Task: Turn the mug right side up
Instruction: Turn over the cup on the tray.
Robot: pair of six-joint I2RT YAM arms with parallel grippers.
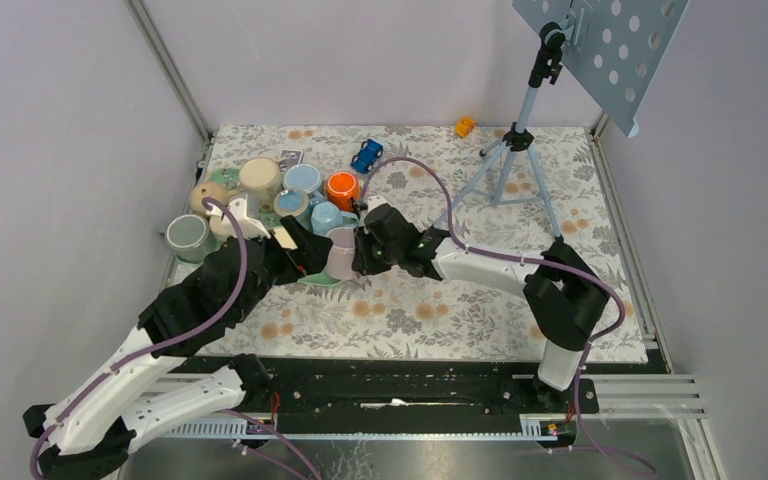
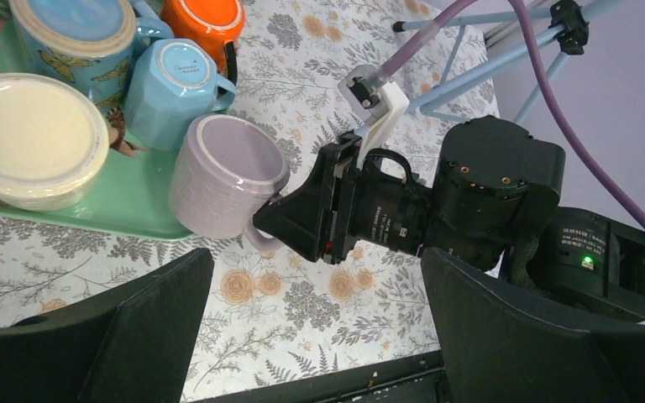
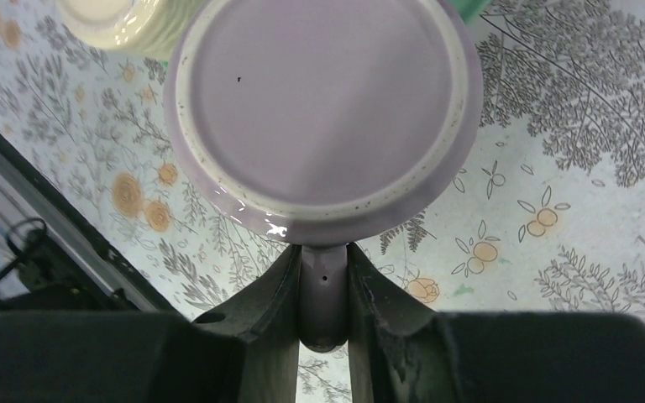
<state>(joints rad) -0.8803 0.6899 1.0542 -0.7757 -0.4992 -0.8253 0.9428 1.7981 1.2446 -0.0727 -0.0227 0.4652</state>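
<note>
A lilac mug [image 1: 341, 256] is base-up and tilted at the near edge of the green tray [image 2: 126, 201]. Its flat bottom fills the right wrist view [image 3: 323, 101], and it also shows in the left wrist view [image 2: 222, 172]. My right gripper [image 3: 324, 269] is shut on the mug's handle [image 3: 324, 294], reaching in from the right [image 1: 362, 254]. My left gripper [image 2: 315, 336] is open and empty, just left of the mug [image 1: 295, 248] and well above it. I cannot tell whether the mug rests on the tray or is held just above it.
Several other mugs stand base-up on the tray: cream [image 2: 29, 138], butterfly-patterned blue [image 2: 71, 34], light blue [image 2: 172, 84], orange [image 2: 206, 21]. A grey-green mug [image 1: 188, 235] sits at the far left. A tripod [image 1: 515, 150] with a perforated panel stands back right. A blue toy car [image 1: 366, 155] lies behind the mugs.
</note>
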